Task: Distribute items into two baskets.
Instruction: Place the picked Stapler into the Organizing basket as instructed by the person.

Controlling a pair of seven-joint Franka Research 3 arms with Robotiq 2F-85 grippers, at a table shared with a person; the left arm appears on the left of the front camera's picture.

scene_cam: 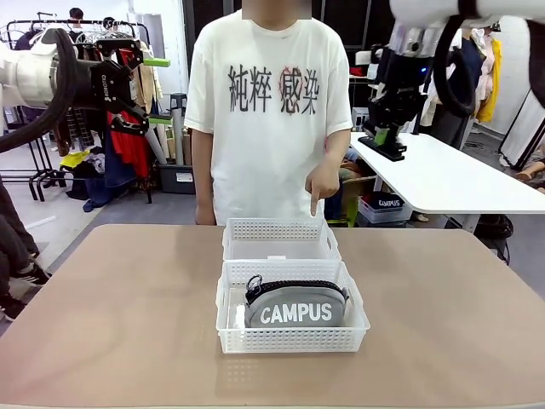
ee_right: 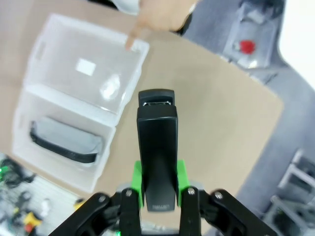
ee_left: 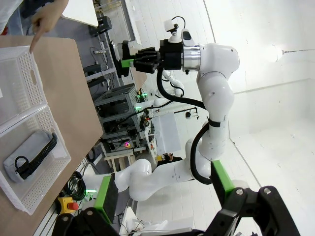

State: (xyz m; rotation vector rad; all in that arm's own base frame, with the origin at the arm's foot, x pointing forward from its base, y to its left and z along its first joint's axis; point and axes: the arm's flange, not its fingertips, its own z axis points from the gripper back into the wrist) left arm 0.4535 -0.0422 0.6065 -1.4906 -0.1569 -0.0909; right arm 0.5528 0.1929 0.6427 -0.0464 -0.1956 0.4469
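While the right pincer [ee_right: 157,189] clamps the black stapler [ee_right: 157,147], the left pincer [scene_cam: 128,81] hangs open, empty

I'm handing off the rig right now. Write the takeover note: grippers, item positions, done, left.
Right gripper: shut on the black stapler, raised above the table.
Left gripper: open, holding nothing, raised at the left.
Grey CAMPUS pouch: in the near basket. Done.
Far basket: holds no item; the person's hand points a finger down at it.
Left: put the stapler in the far basket, probably.
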